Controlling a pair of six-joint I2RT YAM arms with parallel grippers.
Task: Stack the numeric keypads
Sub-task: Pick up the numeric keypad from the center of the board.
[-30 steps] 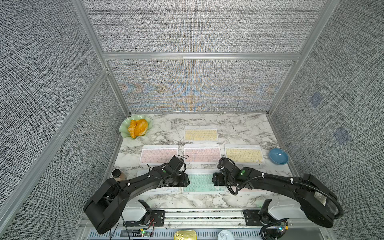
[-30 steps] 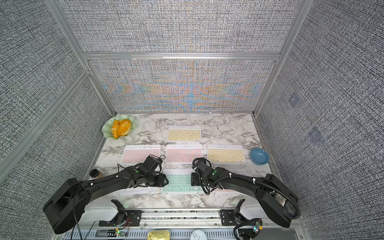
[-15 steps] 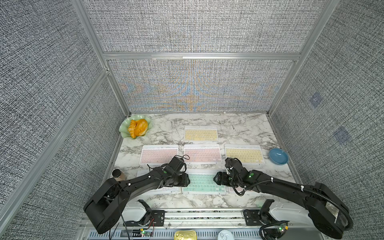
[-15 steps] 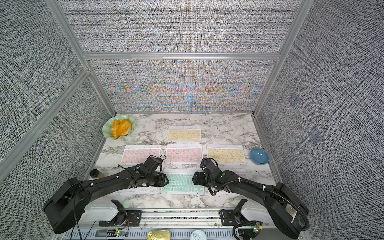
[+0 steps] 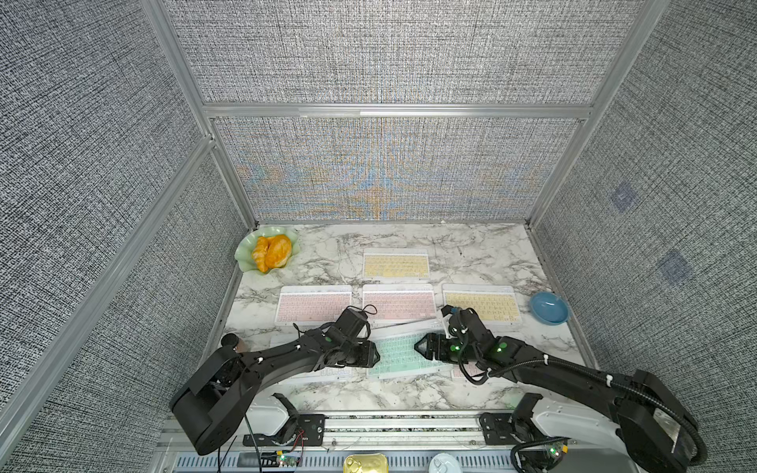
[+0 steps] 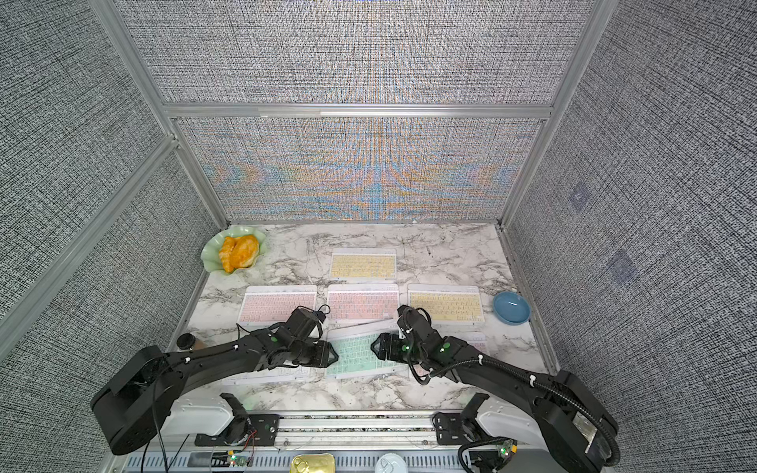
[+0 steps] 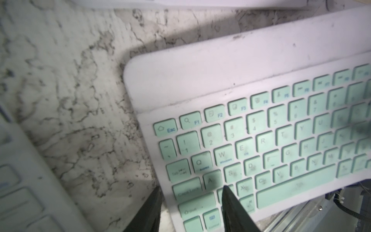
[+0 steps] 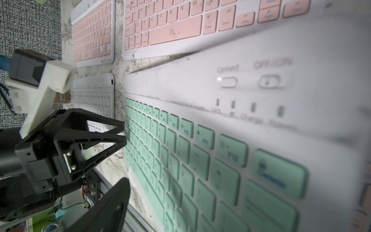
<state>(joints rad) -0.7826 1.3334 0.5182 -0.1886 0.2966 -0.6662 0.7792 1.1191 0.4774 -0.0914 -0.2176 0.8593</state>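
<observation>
Mint-green keypad (image 5: 399, 356), white frame: front centre of the marble tabletop (image 5: 327, 254), skewed, between a white keypad (image 5: 323, 374) and a front pink keypad (image 5: 463, 370), both largely hidden by the arms. Left gripper (image 7: 190, 187) open at its left short edge. Right gripper (image 5: 418, 350) over its right end, jaws spread wide, contact unclear. Behind, flat: left pink keypad (image 5: 311, 305), middle pink keypad (image 5: 399, 303), right yellow keypad (image 5: 481, 305), rear yellow keypad (image 5: 395, 265).
</observation>
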